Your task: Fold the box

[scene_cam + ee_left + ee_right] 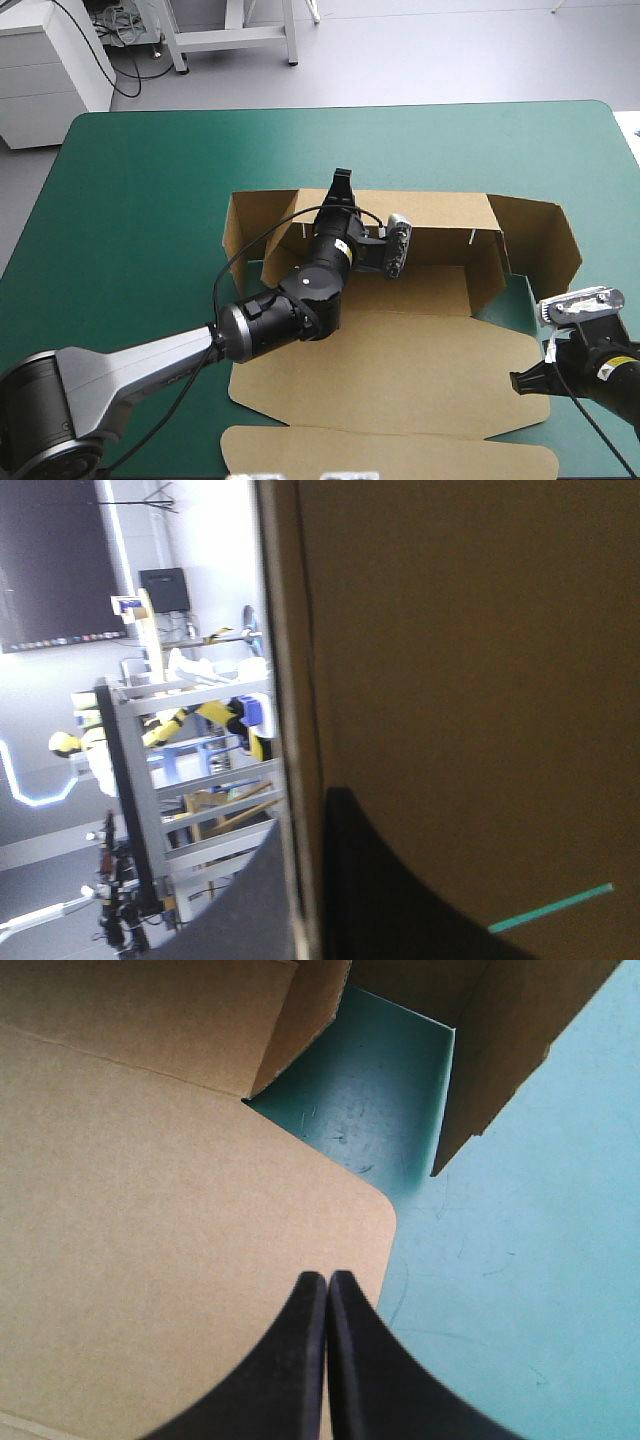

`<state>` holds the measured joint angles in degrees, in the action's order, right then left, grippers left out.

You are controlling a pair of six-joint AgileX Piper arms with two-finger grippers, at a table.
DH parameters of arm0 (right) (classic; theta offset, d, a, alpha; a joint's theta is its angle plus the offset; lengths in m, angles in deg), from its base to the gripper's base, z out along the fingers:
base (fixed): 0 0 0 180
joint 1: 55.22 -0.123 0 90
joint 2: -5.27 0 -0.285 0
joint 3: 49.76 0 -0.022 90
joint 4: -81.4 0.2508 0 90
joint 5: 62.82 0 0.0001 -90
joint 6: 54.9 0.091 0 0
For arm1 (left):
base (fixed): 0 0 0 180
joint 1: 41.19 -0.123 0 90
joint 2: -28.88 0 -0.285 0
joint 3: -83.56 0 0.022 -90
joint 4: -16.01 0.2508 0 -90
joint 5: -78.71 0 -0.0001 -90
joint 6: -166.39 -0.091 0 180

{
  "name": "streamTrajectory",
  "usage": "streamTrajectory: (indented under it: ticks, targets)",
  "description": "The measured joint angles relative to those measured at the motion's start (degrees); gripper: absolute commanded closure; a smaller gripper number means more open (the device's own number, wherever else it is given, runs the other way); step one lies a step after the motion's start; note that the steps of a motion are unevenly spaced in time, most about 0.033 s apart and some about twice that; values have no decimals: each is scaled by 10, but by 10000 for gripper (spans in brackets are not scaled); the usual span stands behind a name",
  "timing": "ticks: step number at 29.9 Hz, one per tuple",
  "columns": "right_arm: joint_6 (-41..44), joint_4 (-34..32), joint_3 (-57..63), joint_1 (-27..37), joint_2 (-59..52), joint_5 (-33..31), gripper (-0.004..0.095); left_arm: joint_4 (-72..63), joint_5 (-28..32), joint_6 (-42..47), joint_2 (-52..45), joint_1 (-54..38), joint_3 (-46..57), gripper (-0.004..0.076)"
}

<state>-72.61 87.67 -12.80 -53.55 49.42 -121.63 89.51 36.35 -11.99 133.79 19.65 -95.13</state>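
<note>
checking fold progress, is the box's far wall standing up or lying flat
Up: the box's far wall stands upright, the left gripper clamped on its top edge.

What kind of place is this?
Probably a robot lab or test workshop: two robot arms work at a table with a teal-green cover, the left gripper pinching the far wall of a brown box, the right gripper shut over its lid's corner.

No legible text or labels
</note>
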Motion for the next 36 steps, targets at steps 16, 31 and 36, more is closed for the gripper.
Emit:
streamTrajectory:
  ticks: [16, 31, 36]
  targets:
    - [-1, 0, 0, 0, 0, 10, 919, 206, -8, 162, -4, 13, 97, 734]
    - [-6, 80, 0, 0, 0, 23, 166, 237, -8, 223, -4, 13, 103, 734]
    - [0, 100, 0, 0, 0, 27, 166, 237, -8, 223, -4, 13, 103, 734]
